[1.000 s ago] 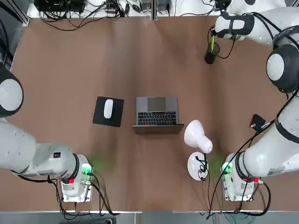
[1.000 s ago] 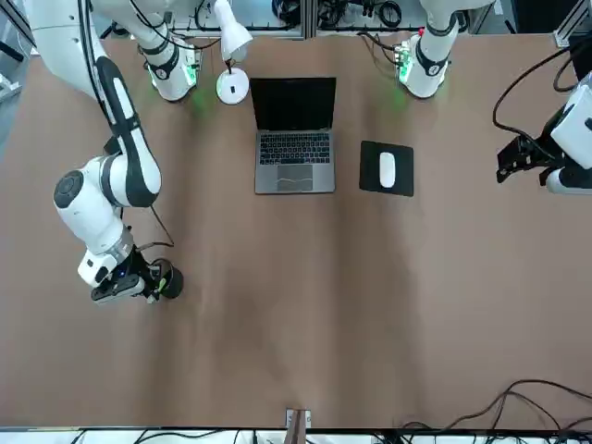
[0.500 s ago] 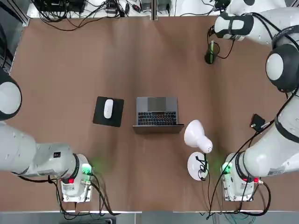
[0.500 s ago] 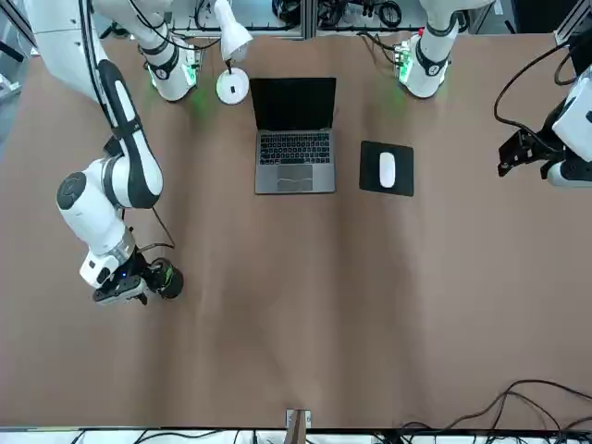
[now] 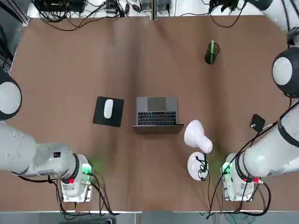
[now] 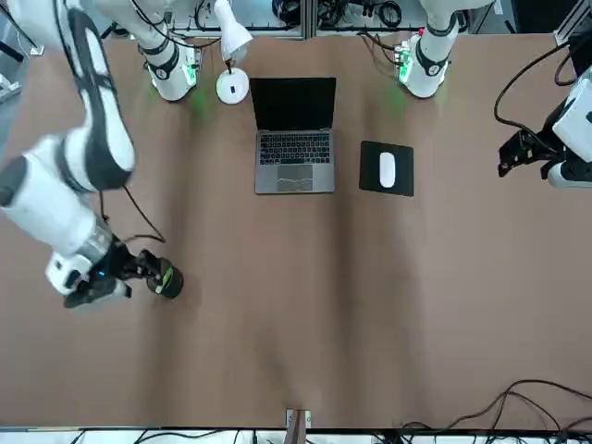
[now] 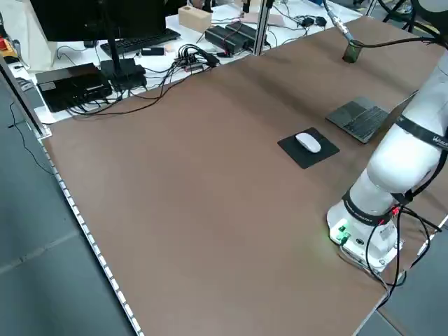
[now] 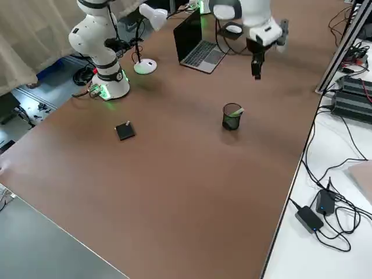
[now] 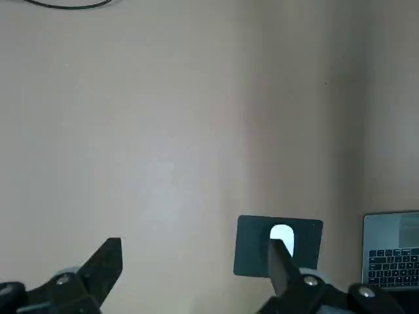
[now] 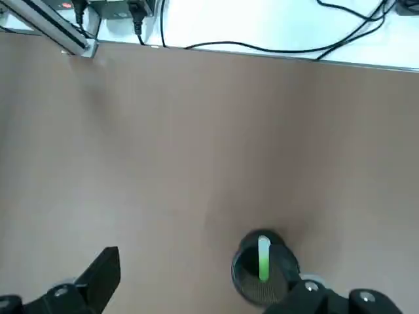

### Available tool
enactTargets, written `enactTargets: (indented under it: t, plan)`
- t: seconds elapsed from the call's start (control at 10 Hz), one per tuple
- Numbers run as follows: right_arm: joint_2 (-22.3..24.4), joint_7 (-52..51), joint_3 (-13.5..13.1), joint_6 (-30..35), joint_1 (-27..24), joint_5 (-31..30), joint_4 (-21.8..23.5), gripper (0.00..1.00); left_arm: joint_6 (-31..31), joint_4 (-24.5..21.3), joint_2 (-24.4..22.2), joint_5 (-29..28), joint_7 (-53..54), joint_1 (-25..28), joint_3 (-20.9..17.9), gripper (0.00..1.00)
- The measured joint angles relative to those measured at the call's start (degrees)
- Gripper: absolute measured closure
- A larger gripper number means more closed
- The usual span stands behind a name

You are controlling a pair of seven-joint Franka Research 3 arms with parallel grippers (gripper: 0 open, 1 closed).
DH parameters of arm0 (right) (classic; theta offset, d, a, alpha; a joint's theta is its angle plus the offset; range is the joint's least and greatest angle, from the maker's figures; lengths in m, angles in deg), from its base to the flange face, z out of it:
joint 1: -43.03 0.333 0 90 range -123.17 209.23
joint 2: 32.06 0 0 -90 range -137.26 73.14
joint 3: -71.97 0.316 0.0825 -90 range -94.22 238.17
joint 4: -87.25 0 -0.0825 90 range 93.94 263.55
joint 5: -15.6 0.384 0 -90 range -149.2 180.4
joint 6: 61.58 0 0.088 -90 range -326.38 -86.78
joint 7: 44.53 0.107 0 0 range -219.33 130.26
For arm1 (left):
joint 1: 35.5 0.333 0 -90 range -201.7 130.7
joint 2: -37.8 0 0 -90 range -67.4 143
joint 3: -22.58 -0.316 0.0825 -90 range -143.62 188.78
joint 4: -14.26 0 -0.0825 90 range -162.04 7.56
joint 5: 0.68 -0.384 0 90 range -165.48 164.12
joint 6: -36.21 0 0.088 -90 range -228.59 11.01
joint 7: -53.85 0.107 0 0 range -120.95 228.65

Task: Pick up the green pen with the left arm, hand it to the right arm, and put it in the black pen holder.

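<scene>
Green pen [image 5: 212,48] standing in black pen holder [image 5: 210,56], far right part of table, long axis near upright, leaning on the rim. Right gripper [image 8: 256,63] nearer by far: raised clear above and off to one side of the holder, fingers spread wide, empty. Left gripper [image 9: 193,278] parked well apart above and to one side of the mouse pad [image 9: 278,244], fingers apart, empty. Task judged done; only retreat left.

A: From my feed the table [image 5: 93,56] looks matt brown, smooth. The black pen holder [image 10: 264,268] is see-through mesh.

B: Yep, and the green pen [image 10: 264,260] looks like smooth plastic.
</scene>
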Motion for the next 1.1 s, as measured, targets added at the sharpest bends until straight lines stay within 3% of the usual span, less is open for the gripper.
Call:
enactTargets:
  t: [0.3, 0.5, 0.8, 1.1]
  plan:
    - [4.7, 2.1, -2.9, 18.3, -0.7, -5.1, -7.9, 0.00, 0.0, -0.1, 0.0, 0.0, 0.0, 0.0, 0.0, 0.01]
    - [7.0, 2.8, -5.5, 26.5, -0.9, -7.9, -11.8, 0.00, -0.1, -0.1, 0.0, 0.0, 0.0, 0.1, 0.0, 0.01]
    - [9.9, 7.3, -7.4, 32.4, -1.0, -9.8, -12.3, 0.00, -0.9, -0.1, 0.5, 0.0, 0.2, 2.0, -0.2, 0.00]
    - [9.5, 11.7, -7.6, 32.7, -1.0, -10.2, -12.2, 0.00, -1.0, -0.1, 0.5, 0.0, 0.2, 2.7, -0.2, 0.00]
